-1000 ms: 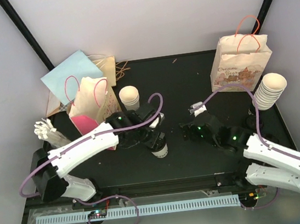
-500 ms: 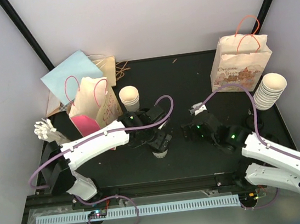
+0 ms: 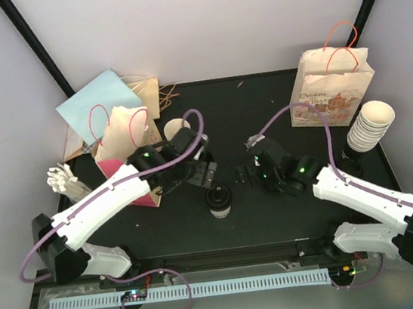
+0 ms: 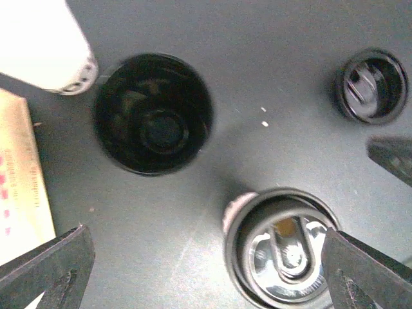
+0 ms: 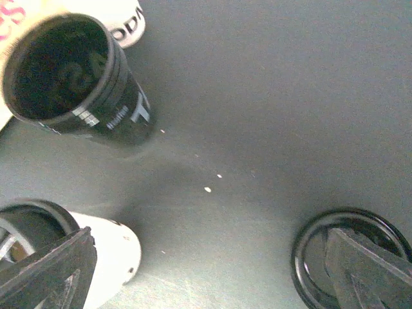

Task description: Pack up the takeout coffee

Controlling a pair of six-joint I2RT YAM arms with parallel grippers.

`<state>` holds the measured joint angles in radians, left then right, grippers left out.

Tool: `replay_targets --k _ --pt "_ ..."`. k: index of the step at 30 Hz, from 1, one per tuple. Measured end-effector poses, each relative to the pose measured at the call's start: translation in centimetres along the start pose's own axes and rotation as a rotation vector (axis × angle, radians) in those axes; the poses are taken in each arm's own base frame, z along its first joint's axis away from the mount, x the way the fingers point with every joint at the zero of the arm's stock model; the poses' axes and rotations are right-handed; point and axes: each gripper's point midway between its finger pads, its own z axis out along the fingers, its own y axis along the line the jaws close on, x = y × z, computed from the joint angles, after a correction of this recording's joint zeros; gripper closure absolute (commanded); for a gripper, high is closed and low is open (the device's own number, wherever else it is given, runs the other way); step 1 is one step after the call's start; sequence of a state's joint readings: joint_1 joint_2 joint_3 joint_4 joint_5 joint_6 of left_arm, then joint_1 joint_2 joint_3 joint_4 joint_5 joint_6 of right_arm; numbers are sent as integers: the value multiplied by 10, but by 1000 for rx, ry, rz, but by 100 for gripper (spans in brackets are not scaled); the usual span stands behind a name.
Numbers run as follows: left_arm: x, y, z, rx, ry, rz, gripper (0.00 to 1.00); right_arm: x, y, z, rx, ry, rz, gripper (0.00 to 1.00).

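While your left pincer [image 4: 205,237] and right pincer [image 5: 209,235] are gaping wide, three things are sitting mid-desk.
You are seeing one lidded cup [image 3: 218,199], one black cup [image 4: 154,114], one loose lid [image 4: 371,85].

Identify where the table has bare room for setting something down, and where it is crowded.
Bare: the back centre, between the small cup stack and the printed bag. Crowded: the left corner's bags and around the lidded cup.
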<state>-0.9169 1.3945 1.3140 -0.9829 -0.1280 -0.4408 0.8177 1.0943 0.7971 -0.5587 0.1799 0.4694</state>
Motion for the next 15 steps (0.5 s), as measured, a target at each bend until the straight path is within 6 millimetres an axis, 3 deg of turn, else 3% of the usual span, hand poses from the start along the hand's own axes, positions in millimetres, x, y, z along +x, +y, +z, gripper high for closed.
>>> replay_targets --k 3,7,12,15 --pt "-8 27 -8 -27 -48 -90 1 -15 10 3 -29 4 9 4" --pt "-3 60 -1 -87 -57 -215 1 -23 15 13 -45 32 14 7" --pt "-5 85 18 -95 -77 -382 5 -26 18 22 -50 59 19 7" --pt "-12 91 28 -86 -88 -448 8 -26 19 22 -55 60 20 8"
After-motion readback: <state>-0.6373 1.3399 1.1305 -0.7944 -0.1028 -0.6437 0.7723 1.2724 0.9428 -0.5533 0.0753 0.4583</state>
